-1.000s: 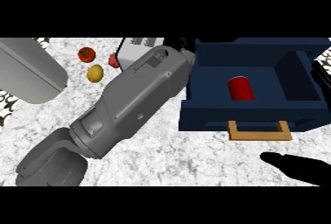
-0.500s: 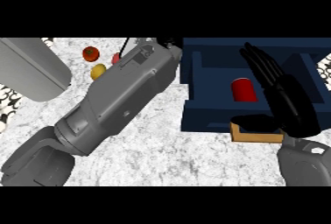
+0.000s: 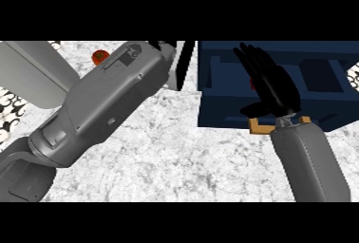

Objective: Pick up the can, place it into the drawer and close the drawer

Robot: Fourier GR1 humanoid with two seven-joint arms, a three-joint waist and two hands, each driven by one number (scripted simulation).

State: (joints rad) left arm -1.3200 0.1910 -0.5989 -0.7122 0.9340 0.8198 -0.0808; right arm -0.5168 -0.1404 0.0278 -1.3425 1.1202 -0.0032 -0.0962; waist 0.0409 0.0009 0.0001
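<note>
Fingers straight and slightly spread, the right robot hand (image 3: 273, 88) lies over the open blue drawer (image 3: 224, 102), hiding all but a red sliver of the can (image 3: 251, 84) inside, its wrist above the drawer's front edge and tan handle (image 3: 261, 127), with bare counter (image 3: 189, 156) open to its left.

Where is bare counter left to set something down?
Bare counter lies between the left forearm and right forearm, below the drawer. The drawer is crowded: the right robot hand spreads over it.
</note>
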